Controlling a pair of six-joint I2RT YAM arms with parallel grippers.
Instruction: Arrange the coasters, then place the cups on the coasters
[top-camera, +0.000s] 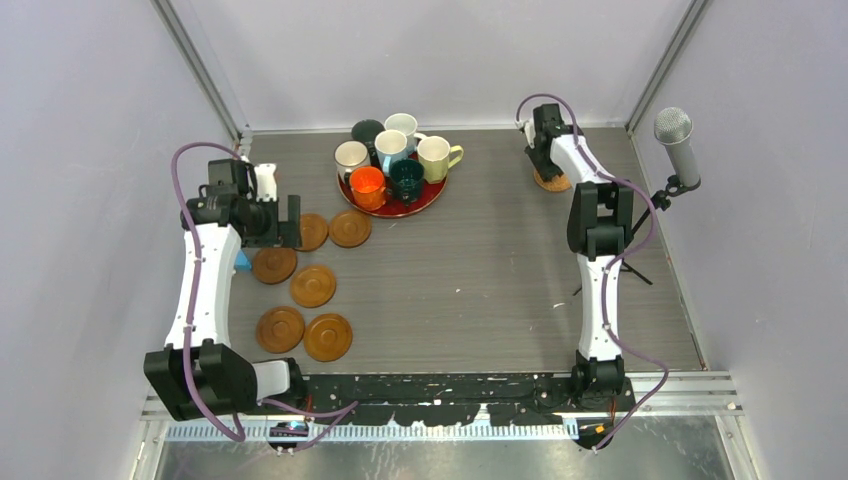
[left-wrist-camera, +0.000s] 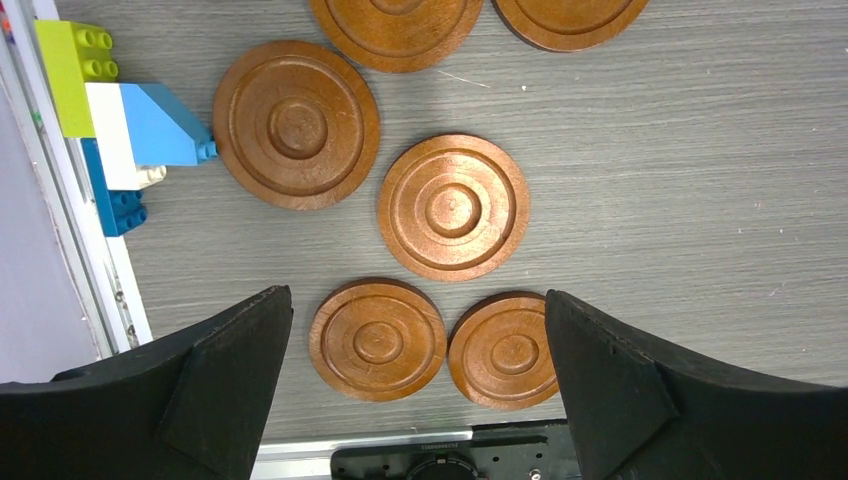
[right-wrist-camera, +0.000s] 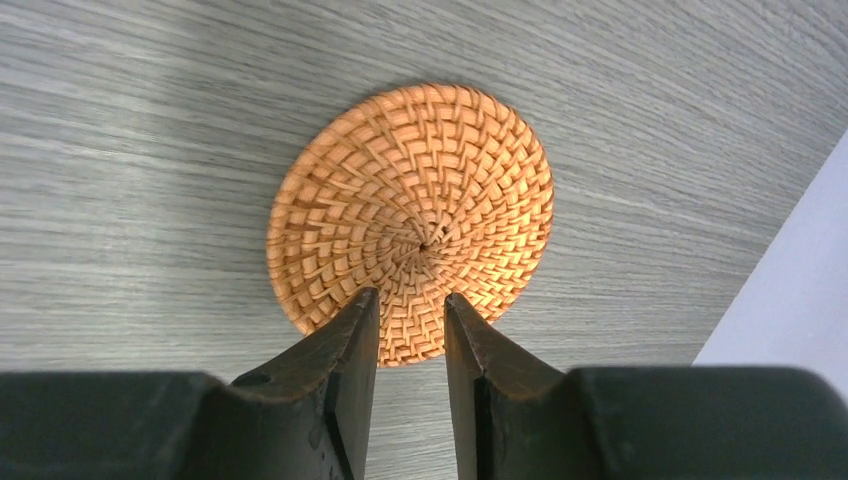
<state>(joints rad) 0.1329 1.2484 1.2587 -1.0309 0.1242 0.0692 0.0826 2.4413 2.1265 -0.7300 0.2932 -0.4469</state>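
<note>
six brown wooden coasters (top-camera: 313, 285) lie clustered on the near-left part of the table (top-camera: 480, 290), toy bricks (left-wrist-camera: 120, 130) just beside one. the left gripper (left-wrist-camera: 415, 300) hangs over them, jaws spread wide, holding nothing. farther back, seven mugs (top-camera: 391, 148) crowd a red tray (top-camera: 400, 210). far right, the right gripper (right-wrist-camera: 412, 310) sits over the near edge of the woven coaster (right-wrist-camera: 420, 190), jaws narrowly parted.

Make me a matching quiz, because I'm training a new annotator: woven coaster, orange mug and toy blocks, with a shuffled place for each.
Things:
1. woven coaster
2. orange mug
3. toy blocks

Places:
A. on the red tray
B. beside a wooden coaster
C. alone, below the right tool

Pairs: 1-C, 2-A, 3-B
</note>
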